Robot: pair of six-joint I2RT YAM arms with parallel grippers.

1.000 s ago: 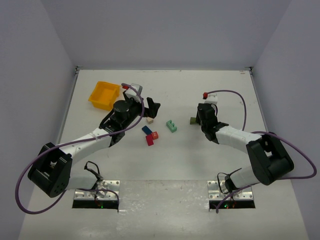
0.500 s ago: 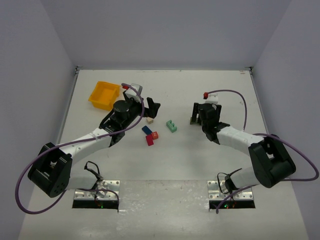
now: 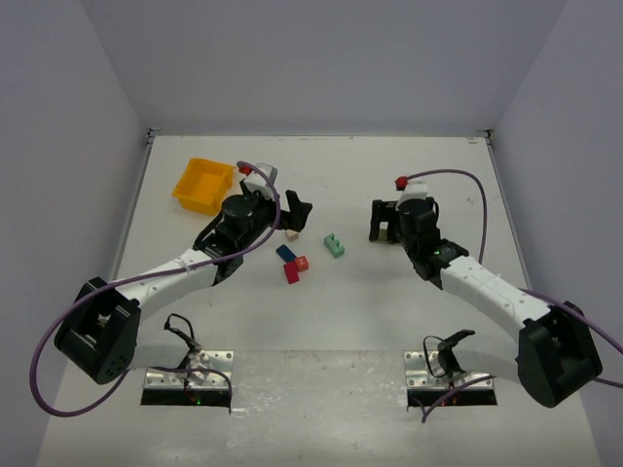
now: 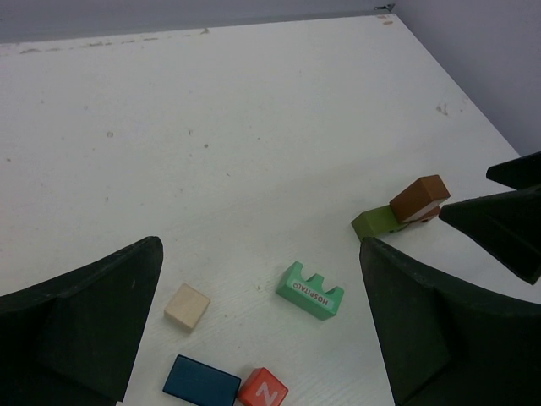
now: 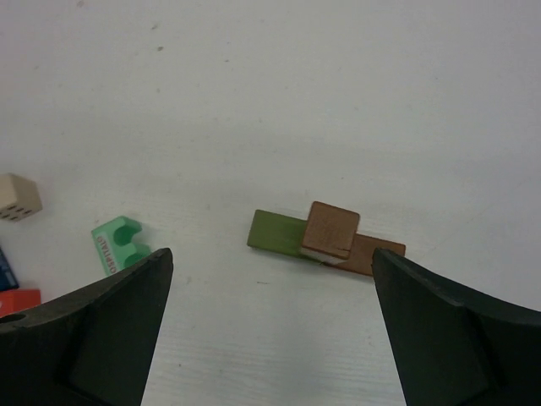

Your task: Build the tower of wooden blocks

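In the right wrist view a brown cube point(image 5: 331, 229) rests on two flat blocks laid end to end, one olive point(image 5: 277, 232) and one brown point(image 5: 378, 255). My right gripper point(image 5: 272, 258) stands open just in front of this stack and holds nothing. From above, the right gripper point(image 3: 384, 223) covers the stack. My left gripper point(image 4: 260, 247) is open over loose blocks: a tan cube point(image 4: 187, 305), a blue slab point(image 4: 201, 381), an orange cube point(image 4: 262, 392) and a teal notched block point(image 4: 311, 290). The left wrist view also shows the brown cube point(image 4: 418, 198) on the olive block point(image 4: 377, 224).
A yellow-orange tray point(image 3: 204, 185) stands at the back left, behind the left gripper point(image 3: 298, 214). The loose blocks lie mid-table: tan cube point(image 3: 290, 234), blue slab point(image 3: 285, 252), a red block point(image 3: 292, 273) and the teal block point(image 3: 334, 245). Grey walls close in the table.
My right gripper has opened, let go of the brown cube on the flat blocks, and drawn back from it. The left arm has barely moved.
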